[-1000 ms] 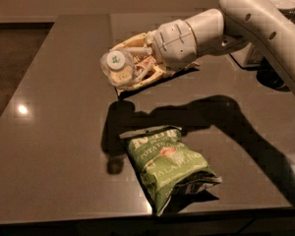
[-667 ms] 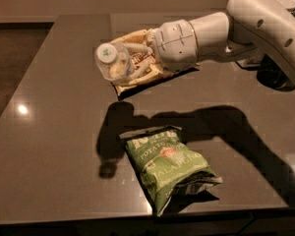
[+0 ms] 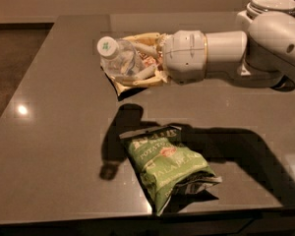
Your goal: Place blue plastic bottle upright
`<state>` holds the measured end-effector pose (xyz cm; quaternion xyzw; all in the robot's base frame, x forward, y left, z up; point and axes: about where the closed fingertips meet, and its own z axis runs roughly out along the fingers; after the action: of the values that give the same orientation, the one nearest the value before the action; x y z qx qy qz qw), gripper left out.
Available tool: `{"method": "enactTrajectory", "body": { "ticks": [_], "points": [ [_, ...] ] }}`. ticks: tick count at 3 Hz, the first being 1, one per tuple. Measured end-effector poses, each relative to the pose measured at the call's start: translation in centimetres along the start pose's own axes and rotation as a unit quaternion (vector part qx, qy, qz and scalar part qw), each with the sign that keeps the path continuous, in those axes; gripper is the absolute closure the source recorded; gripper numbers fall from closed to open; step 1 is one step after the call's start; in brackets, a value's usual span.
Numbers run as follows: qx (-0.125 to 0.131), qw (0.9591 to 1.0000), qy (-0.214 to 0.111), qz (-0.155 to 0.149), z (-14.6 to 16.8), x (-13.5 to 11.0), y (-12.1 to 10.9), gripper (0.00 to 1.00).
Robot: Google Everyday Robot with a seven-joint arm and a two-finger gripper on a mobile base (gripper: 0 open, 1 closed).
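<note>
The blue plastic bottle [image 3: 119, 57] is clear with a white screw cap bearing a small green mark. It is held in the air above the dark table [image 3: 54, 132], tilted, with its cap pointing up and to the left. My gripper [image 3: 137, 60] reaches in from the right and its pale fingers [image 3: 143, 73] are shut around the bottle's body. The label is mostly hidden by the fingers.
A green chip bag [image 3: 167, 166] lies flat on the table near the front edge. A yellow-brown snack bag [image 3: 132, 85] lies under the gripper. A white lidded jar [image 3: 273, 4] stands at the back right behind my arm [image 3: 255, 45].
The gripper has lifted the bottle higher and turned it, so the cap has swung from facing the camera toward pointing up and left.
</note>
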<state>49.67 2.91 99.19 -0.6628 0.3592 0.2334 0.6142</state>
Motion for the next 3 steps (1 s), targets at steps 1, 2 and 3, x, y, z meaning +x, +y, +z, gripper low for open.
{"method": "enactTrajectory", "body": {
  "ticks": [1,2,3],
  "points": [
    [0.058,0.997,0.039,0.035,-1.4,0.7,0.5,1.0],
    [0.066,0.9919,0.092,0.059,-2.5,0.9,1.1,1.0],
    [0.08,0.9884,0.075,0.105,-3.0,1.1,1.3,1.0]
  ]
}}
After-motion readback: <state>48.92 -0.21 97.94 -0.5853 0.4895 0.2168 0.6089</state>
